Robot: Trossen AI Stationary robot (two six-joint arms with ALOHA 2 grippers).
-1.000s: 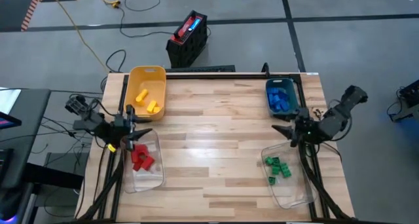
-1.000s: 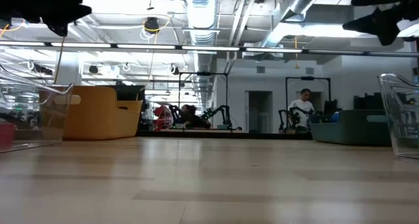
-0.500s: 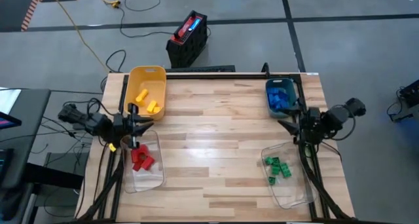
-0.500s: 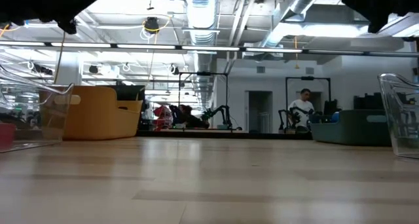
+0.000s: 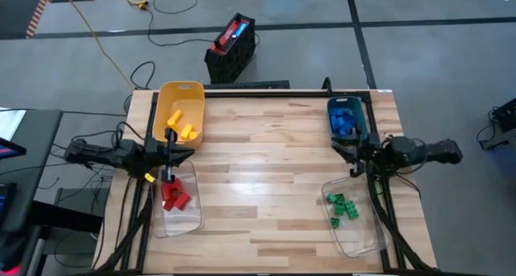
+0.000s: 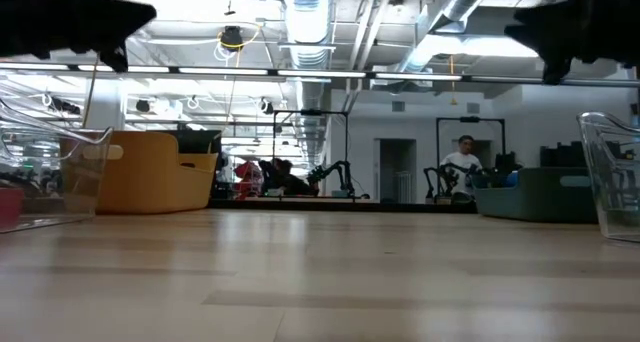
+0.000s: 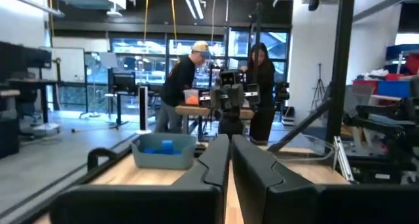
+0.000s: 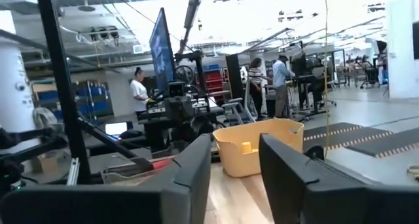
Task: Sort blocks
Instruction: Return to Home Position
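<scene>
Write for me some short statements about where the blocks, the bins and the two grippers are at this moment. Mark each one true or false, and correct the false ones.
1. The red blocks lie in the left clear bin. True.
2. The teal bin holds the green blocks. False: it holds the blue blocks; the green blocks lie in the right clear bin.
3. The right gripper is open and holds nothing. True.
4. One block lies loose on the wooden table between the bins. False: every block in view is inside a bin.
5. The left gripper is clamped on a yellow block. False: it is shut with nothing between its fingers.
</scene>
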